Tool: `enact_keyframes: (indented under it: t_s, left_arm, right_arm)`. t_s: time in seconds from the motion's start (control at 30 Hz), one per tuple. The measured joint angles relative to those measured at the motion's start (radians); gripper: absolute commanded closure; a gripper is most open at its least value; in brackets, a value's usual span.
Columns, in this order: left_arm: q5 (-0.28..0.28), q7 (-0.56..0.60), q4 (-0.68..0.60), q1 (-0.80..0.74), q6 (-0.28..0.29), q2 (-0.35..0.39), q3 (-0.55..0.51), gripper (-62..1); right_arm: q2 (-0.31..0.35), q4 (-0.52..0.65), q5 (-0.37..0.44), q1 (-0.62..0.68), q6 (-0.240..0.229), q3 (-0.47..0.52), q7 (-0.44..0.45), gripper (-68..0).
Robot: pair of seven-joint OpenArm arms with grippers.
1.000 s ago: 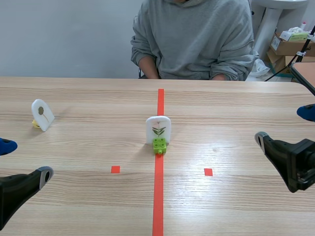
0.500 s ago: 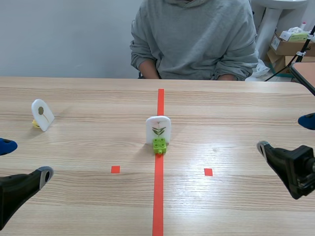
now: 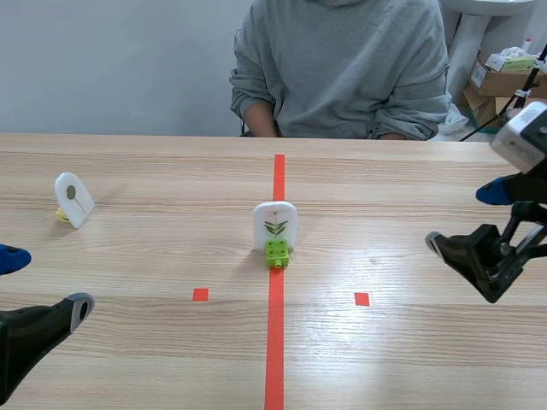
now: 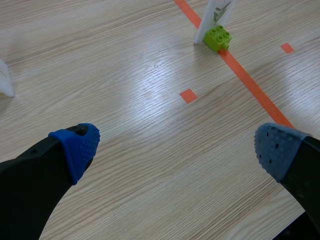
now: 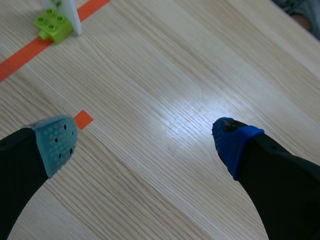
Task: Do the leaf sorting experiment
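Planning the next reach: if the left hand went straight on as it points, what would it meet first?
Likely the brick, with the card standing against it, ahead of the left hand and a bit to one finger's side; only bare table lies before it. Depth is unclear.

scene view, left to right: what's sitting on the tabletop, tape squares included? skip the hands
white card on a yellow base → left red tape square → white leaf card with its green block, standing on the long red tape line → right red tape square
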State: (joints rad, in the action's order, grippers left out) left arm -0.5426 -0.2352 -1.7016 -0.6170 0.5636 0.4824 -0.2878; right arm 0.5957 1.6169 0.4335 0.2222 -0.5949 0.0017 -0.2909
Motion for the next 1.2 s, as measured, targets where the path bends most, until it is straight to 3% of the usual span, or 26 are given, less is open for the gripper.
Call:
enact_keyframes:
  t_s: [0.17,0.4,0.7,0.87,1.03,1.2]
  left_arm:
    - [0.0,-0.003,0.0,0.0,0.006,-0.047,0.0,-62.3]
    - [0.0,-0.007,0.0,0.0,0.007,-0.079,0.0,-62.3]
    - [0.0,-0.008,0.0,0.0,0.007,-0.086,0.0,-62.3]
    - [0.0,-0.008,0.0,0.0,0.007,-0.086,0.0,-62.3]
    - [0.0,-0.008,0.0,0.0,0.007,-0.086,0.0,-62.3]
    - [0.0,-0.008,0.0,0.0,0.007,-0.086,0.0,-62.3]
  right_arm:
    - [0.0,-0.17,0.0,-0.206,-0.068,-0.161,-0.003,-55.2]
    - [-0.013,-0.345,-0.008,-0.501,-0.11,-0.428,-0.003,-55.2]
    - [-0.164,-0.576,-0.045,-0.717,-0.113,-0.682,0.01,-55.2]
    - [-0.266,-0.673,-0.056,-0.778,-0.112,-0.764,0.021,-55.2]
    - [-0.356,-0.761,-0.081,-0.798,-0.101,-0.779,0.027,-55.2]
    - [-0.391,-0.814,-0.09,-0.797,-0.082,-0.779,0.029,-55.1]
